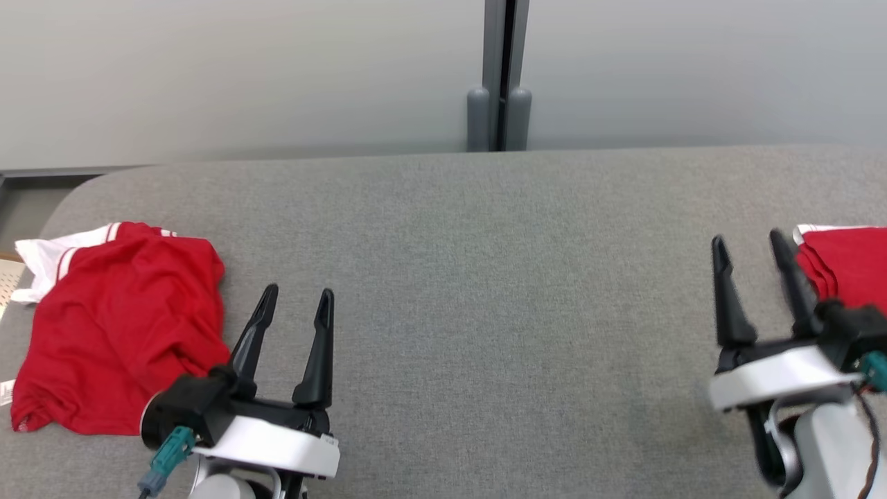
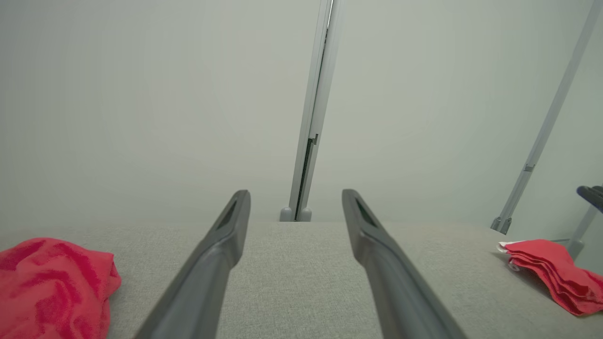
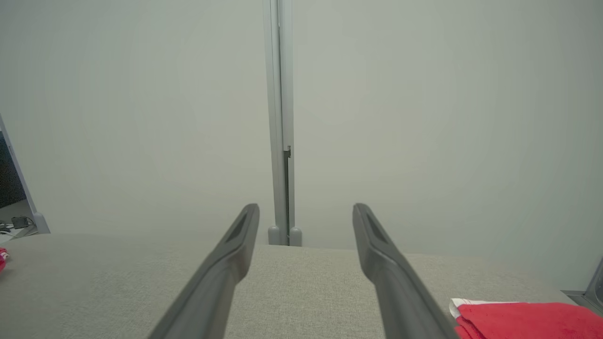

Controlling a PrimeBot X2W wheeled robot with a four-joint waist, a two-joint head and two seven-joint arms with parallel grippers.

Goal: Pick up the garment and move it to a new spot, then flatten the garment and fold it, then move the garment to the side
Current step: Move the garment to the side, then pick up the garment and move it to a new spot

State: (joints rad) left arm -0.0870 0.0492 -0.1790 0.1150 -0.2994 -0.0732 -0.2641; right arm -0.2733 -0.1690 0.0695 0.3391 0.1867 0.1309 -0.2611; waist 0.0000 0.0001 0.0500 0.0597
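1. Spread wide and holding nothing: left claw (image 1: pixel 298 294), low over the grey table (image 1: pixel 485 277). Same for the right claw (image 1: pixel 748 241), fingers well parted with nothing between them.
2. Just to the left of the left claw, close beside its base: red garment (image 1: pixel 118 333), crumpled, with white sleeve trim at the corner farthest from the claw.
3. Likely light, limp and a little slippery, with no stiffness to push against. Probably best pinched at a raised fold along the edge nearest the left claw, catching a layer or two rather than the whole heap.
4. Just past the right claw's outer finger: folded red pile (image 1: pixel 849 267), judged finished and best left alone.
5. Between the two claws and ahead of both: broad bare table, good room for spreading and flattening.
6. Beyond the garment, away from the left claw: rounded table corner close by, so some risk of cloth sliding off if dragged that way. Ahead of both claws: far edge, then pale wall and grey post (image 1: pixel 499 104).
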